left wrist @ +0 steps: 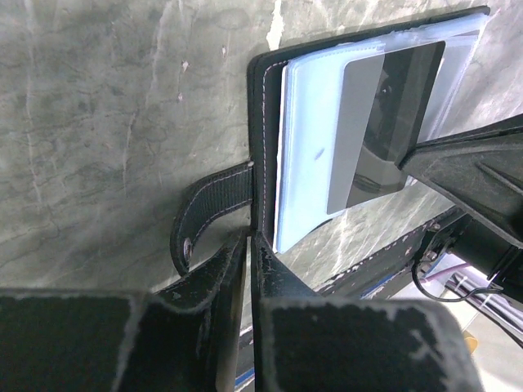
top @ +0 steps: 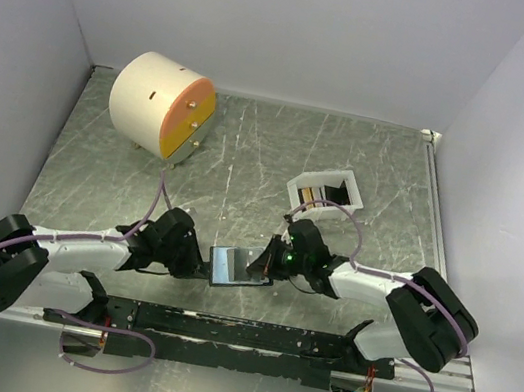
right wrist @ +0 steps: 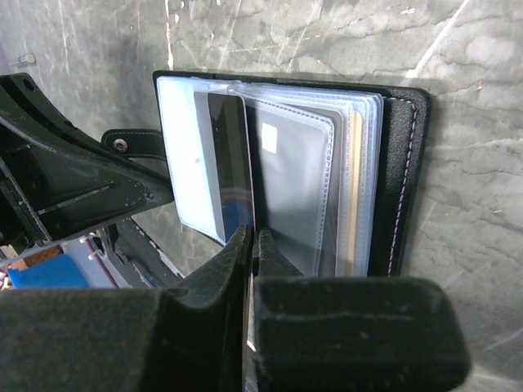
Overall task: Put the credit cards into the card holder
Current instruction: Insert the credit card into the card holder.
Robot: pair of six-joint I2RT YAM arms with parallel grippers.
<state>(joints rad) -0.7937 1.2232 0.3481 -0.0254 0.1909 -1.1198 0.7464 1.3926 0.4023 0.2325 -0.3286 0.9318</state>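
The black card holder (top: 230,264) lies open between my two grippers, its clear sleeves (right wrist: 310,188) fanned out. My left gripper (left wrist: 250,237) is shut on the edge of the black cover (left wrist: 263,147), next to the snap strap (left wrist: 204,212). My right gripper (right wrist: 254,233) is shut on a dark blue credit card (right wrist: 231,155), which stands edge-on among the left sleeves, partly pushed in. The same card (left wrist: 384,122) lies dark over the pale sleeves in the left wrist view. More credit cards (top: 314,198) stand in the white tray.
The white open-topped tray (top: 346,182) sits just behind the right gripper (top: 269,261). A big cream cylinder with an orange face (top: 163,106) stands at the back left. The black rail of the arm bases (top: 228,332) runs along the near edge.
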